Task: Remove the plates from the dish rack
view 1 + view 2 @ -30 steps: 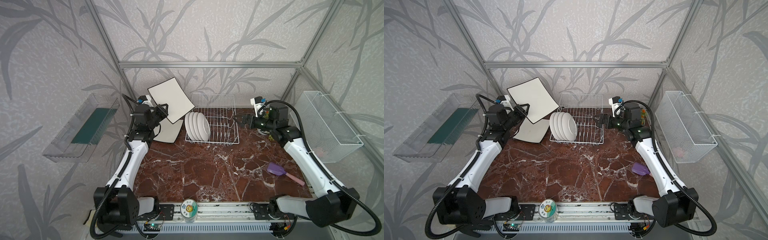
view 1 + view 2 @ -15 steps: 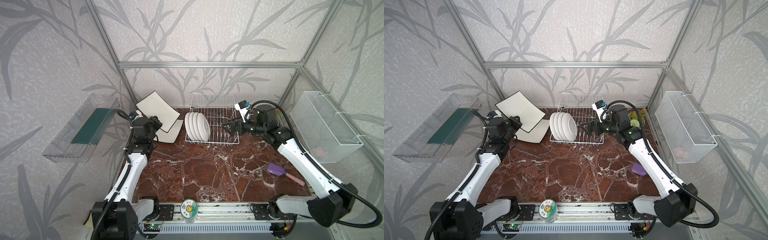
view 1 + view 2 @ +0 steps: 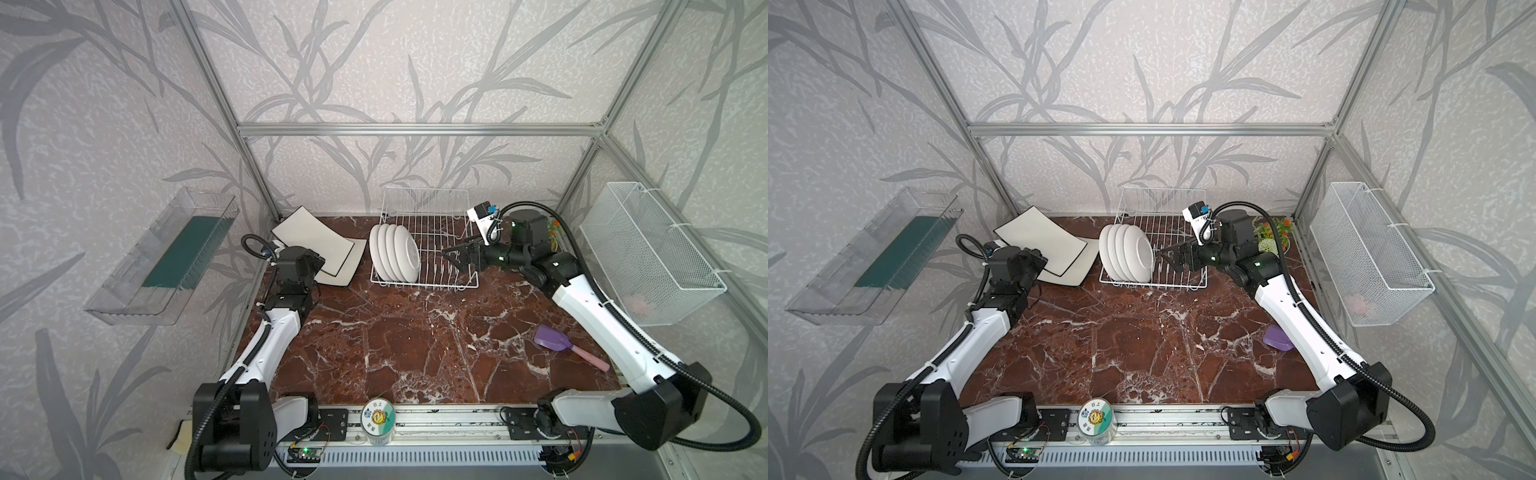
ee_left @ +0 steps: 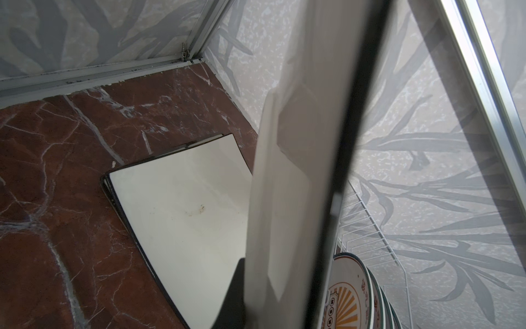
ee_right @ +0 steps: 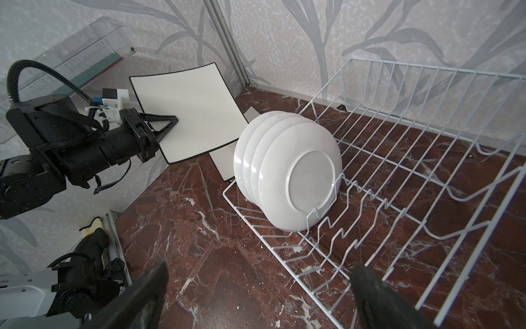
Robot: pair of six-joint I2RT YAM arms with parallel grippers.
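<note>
Where the brown table (image 3: 415,332) meets the back wall, the rack (image 3: 432,232) sits in the middle. It is made of white wire, and most of its slots are bare.

Two square plates are to the left of the rack, near the back corner. The flat plate (image 3: 348,272) lies on the table, just beside the rack. The top plate (image 3: 307,235) is white with a thin dark rim. It is tilted over the flat plate. I cannot tell if the two touch.

Four round plates (image 3: 395,253) stand on edge in the left end of the rack. They are packed close together. Their plain white backs (image 5: 287,168) face my right arm. My left wrist view shows an orange sun picture (image 4: 344,302) on their fronts.

My left gripper (image 5: 165,126) is pinched tight on one edge of the top plate and holds it up.

My right gripper (image 3: 455,257) is high over the right part of the rack. Its jaws are spread wide and hold nothing. It points at the round plates, with bare rack slots in between.

A small purple scoop (image 3: 548,338) with a pink handle lies on the table by my right arm, well apart from the rack.
</note>
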